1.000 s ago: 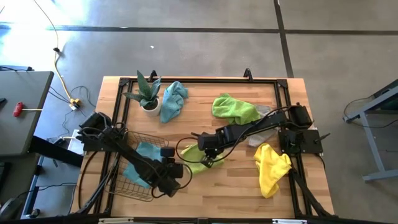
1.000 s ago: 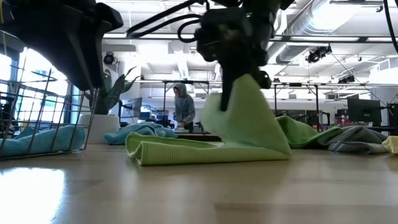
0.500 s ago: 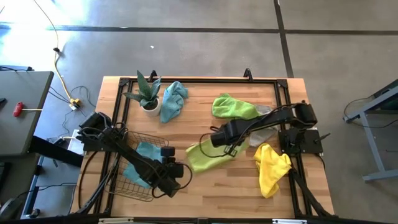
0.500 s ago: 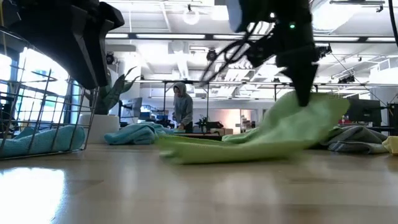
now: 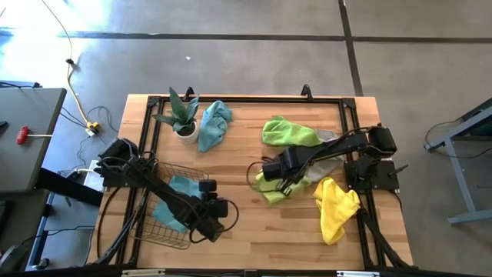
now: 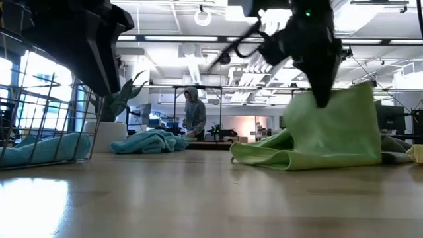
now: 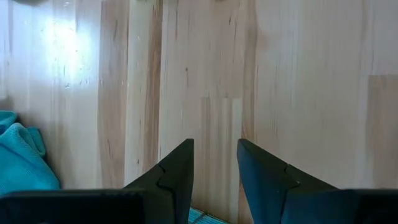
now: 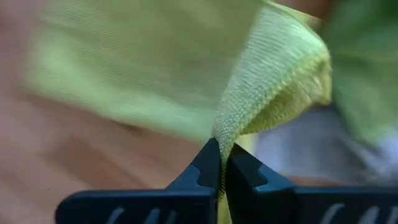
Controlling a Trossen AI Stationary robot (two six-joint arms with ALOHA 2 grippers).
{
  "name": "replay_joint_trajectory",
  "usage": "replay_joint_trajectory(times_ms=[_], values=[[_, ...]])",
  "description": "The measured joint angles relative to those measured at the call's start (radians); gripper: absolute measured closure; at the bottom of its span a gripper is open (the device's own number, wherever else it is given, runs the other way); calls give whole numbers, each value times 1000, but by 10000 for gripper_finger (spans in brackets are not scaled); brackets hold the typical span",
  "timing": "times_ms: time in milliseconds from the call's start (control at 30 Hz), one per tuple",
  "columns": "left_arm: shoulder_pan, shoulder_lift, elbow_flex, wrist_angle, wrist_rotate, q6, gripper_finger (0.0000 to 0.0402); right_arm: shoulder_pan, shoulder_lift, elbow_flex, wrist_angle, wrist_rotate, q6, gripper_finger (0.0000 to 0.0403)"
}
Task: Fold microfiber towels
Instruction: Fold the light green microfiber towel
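High view, right gripper (image 5: 270,173) has dragged lime towel (image 5: 278,187) rightward

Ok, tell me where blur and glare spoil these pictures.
Right wrist view: the lime green towel behind the shut right pincer is smeared and soft. Left wrist view: a bright glare patch washes out the wooden table. Low view: the near tabletop reflects light at the lower left, and the wire basket is backlit.
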Motion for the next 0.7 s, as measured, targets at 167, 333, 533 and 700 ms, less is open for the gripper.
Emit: replay_joint_trajectory(times_ms=[167,333,533,700], values=[[0,0,0,0,-3,7,289,30,0,0,183,-33,0,403],[0,0,0,0,-3,0,289,30,0,0,298,-16,-11,403],[3,0,0,13,-66,10,289,27,0,0,248,-28,-47,403],[30,4,0,122,-177,102,289,27,1,0,114,-8,-45,403]])
